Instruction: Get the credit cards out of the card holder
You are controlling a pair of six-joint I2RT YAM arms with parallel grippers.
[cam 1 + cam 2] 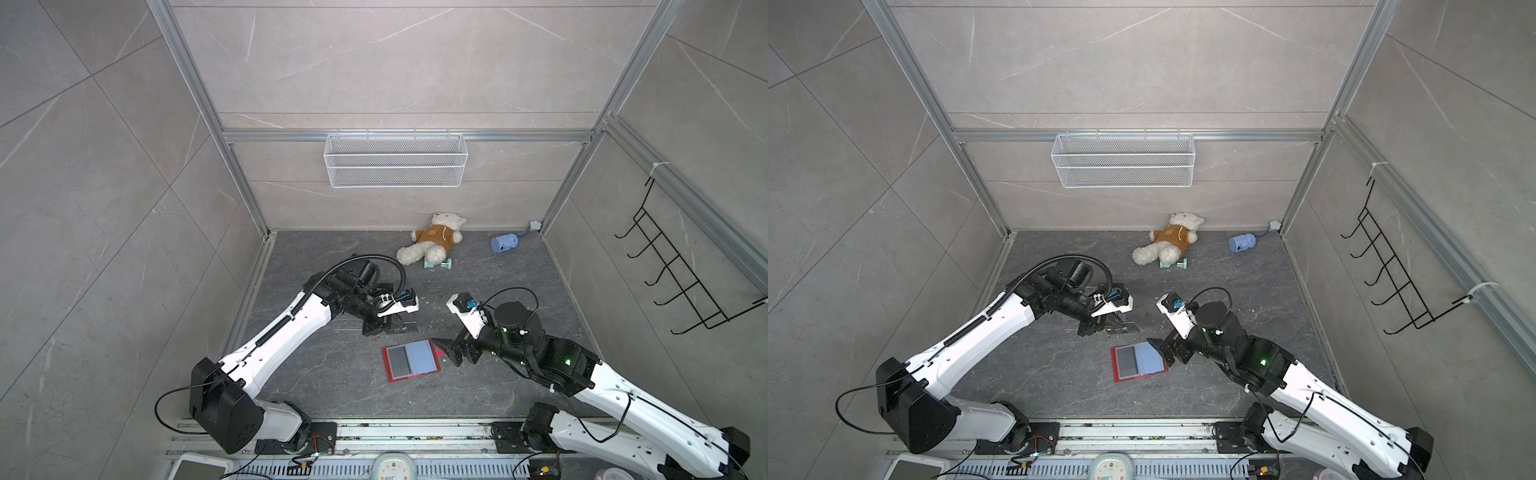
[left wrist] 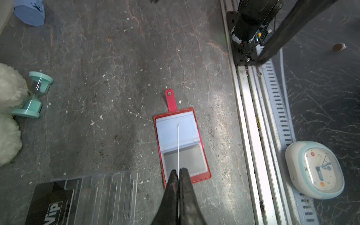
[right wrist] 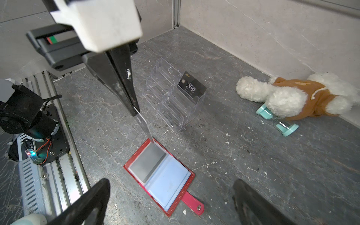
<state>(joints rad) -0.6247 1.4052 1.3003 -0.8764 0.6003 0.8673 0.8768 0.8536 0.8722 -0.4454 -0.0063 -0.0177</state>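
Right wrist view tells it best: left gripper [image 3: 135,110] is clenched on a thin greyish plastic card [image 3: 145,126], hanging over the flat red leather card holder [image 3: 191,202] lying open. Right gripper [image 3: 171,182] gapes wide, empty. My guess: lift clear, park it, then go for the grey card [image 3: 147,165] tucked inside. Can't tell if the held card's corner touches the holder. Its face is unreadable.

The rack [image 3: 175,109] is standing behind and left of the card holder [image 1: 411,359]; the plush bear [image 1: 432,243] is lying farther behind.
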